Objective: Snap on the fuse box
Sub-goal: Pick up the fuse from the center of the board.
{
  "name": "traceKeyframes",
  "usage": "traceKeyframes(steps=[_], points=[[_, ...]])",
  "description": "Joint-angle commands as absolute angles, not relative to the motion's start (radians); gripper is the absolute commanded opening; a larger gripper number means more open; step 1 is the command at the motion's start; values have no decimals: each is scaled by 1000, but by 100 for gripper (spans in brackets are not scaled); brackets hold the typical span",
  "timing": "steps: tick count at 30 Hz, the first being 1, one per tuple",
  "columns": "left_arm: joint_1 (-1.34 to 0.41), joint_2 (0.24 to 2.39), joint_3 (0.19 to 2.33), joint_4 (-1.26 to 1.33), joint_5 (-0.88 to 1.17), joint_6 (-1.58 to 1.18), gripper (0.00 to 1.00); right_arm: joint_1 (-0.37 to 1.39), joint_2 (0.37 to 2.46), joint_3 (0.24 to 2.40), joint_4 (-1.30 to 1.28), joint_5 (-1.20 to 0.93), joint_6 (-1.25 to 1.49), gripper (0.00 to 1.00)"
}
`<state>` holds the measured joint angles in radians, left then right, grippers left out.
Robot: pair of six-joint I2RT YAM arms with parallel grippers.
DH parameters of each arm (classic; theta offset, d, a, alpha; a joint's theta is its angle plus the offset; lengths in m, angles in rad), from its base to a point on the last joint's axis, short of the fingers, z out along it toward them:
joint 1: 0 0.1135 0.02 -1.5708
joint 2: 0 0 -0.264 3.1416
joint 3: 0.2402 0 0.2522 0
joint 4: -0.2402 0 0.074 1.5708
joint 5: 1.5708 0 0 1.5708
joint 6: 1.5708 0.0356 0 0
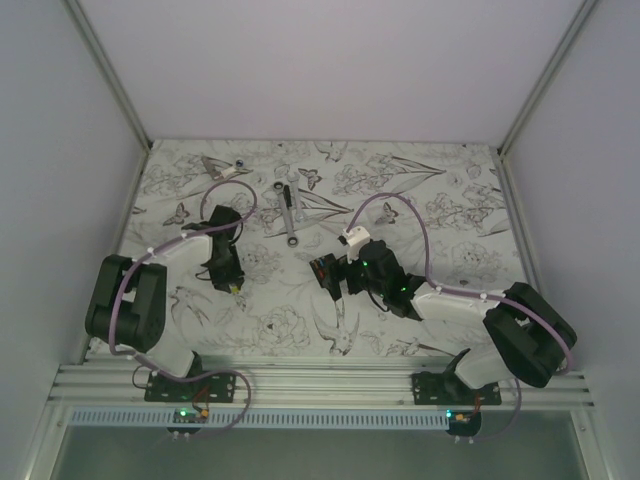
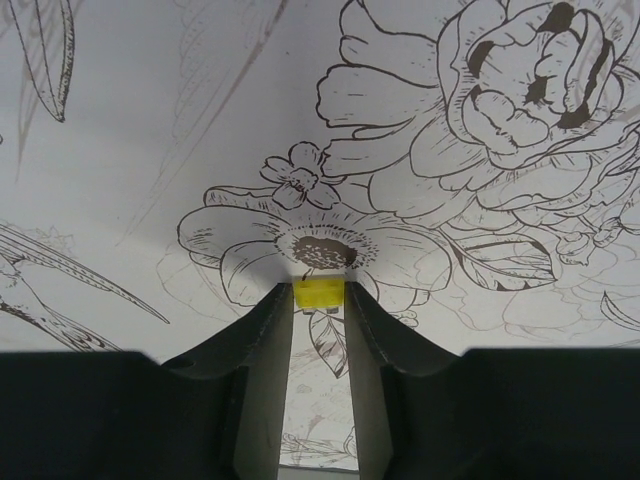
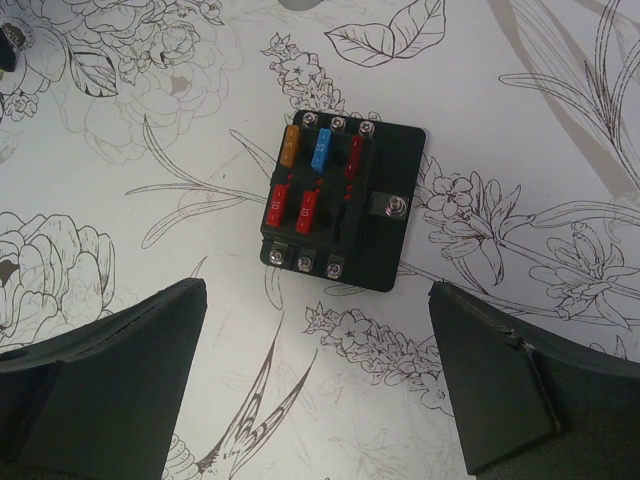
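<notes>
Fuse box (image 3: 340, 205) lies flat on the flower-printed tabletop (image 3: 120, 200), five fuses seated in it: orange, blue and red in one row, two red in the next. Right gripper (image 3: 315, 295) hovers over it, jaws spread wide, touching nothing, its arm reaching in toward mid-table. Over on the left, well apart, left gripper (image 2: 320, 290) points down, clenched on a small yellow fuse (image 2: 320, 293) at its fingertips.
</notes>
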<state>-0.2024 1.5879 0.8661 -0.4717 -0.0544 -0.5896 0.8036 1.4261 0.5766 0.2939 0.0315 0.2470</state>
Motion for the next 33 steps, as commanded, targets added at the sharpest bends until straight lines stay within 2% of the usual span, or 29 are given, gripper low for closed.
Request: traceKeyframes(steps=[1, 8, 16, 26, 33], points=[[-197, 1653, 799, -413, -18, -588, 29, 811, 1418, 611, 293, 25, 241, 100], [-203, 1619, 800, -413, 6, -587, 25, 811, 1413, 609, 293, 23, 240, 100], [-242, 1512, 815, -414, 39, -585, 24, 811, 1402, 614, 293, 8, 241, 100], [-404, 1424, 865, -359, 17, -491, 24, 768, 1313, 663, 193, -90, 257, 100], [-477, 1379, 869, -295, 26, -503, 24, 723, 1328, 696, 208, -199, 304, 95]])
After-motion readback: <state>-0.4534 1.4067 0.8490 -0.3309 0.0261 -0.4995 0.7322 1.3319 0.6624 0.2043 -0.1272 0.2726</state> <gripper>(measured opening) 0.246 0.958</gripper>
